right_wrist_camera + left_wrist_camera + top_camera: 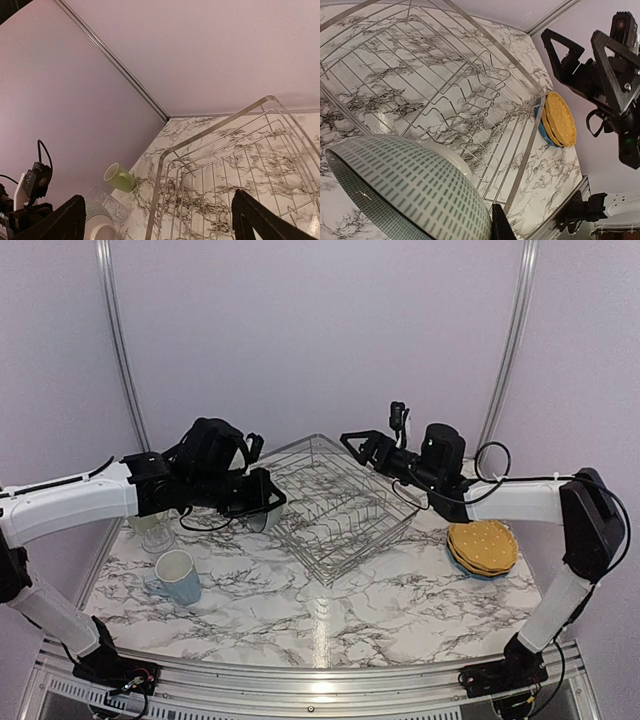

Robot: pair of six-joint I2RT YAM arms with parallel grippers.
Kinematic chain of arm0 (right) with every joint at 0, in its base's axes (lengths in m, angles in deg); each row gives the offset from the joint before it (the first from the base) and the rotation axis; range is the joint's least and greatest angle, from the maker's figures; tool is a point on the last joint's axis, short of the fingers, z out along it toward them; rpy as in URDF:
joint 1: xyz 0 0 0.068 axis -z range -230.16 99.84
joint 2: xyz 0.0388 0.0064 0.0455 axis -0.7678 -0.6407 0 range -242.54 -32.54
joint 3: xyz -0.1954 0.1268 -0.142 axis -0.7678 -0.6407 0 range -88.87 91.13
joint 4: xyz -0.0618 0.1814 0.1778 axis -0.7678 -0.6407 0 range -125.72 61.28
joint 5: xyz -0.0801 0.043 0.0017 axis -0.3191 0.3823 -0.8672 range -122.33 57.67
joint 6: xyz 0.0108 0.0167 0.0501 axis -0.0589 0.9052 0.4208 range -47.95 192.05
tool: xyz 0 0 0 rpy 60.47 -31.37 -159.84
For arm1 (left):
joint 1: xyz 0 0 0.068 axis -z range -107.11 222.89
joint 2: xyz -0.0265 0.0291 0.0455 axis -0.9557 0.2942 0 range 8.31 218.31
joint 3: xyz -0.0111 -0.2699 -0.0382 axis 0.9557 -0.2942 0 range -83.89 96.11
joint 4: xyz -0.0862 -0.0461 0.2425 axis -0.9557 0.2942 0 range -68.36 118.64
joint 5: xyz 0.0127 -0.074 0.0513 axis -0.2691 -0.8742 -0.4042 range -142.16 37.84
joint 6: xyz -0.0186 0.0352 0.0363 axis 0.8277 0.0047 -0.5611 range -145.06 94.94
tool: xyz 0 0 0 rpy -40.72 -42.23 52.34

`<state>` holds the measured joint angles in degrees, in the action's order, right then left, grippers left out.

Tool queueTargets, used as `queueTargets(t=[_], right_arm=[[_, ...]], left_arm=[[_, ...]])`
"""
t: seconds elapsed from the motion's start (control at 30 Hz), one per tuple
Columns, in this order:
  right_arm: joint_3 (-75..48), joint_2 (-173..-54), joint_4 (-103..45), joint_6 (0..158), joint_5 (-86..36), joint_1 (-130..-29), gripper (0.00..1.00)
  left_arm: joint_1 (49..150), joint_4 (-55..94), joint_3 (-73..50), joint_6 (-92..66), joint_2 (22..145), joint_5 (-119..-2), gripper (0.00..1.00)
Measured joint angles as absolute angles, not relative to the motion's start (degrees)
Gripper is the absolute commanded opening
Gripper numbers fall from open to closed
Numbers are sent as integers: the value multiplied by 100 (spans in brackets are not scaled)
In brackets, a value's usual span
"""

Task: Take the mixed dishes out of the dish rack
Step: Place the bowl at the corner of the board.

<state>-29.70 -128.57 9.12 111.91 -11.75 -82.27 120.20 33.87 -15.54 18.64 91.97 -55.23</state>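
My left gripper [262, 502] is shut on the rim of the pale green bowl [268, 514] and holds it just left of the dish rack [340, 502], a silver wire basket that shows no dishes. In the left wrist view the bowl [405, 192] fills the lower left, with one fingertip [501, 227] showing. My right gripper [365, 445] is open and empty above the rack's back right corner. Two yellow-orange plates [483, 544] lie stacked on a blue plate [542, 127] right of the rack. The light blue mug [178, 577], pale green cup [119, 177] and clear glass [107, 205] stand left of it.
The marble table top [330, 600] ends at a metal rail along the near edge. Pale walls with metal corner strips [120, 340] close in behind. The left arm reaches over the cup and glass.
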Motion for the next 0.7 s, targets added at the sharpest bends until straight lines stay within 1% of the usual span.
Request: queueTargets(t=[0.13,0.33,0.47,0.7], right_arm=[[-3101,-12526,615,10887,-1437,-8120,99],[-3216,-12039,320,10489,-1739,-8120,99],[-3258,-11790,195,10338,-1894,-8122,98],[-3426,-11514,60,10220,-2049,-8122,99]], left_arm=[[12881,4720,-1001,1324,9315,-4642,0],[13786,6093,-802,1167,9809,-3569,0],[14064,6661,-802,1175,10108,-3283,0],[14409,7085,-810,1202,10502,-3025,0]])
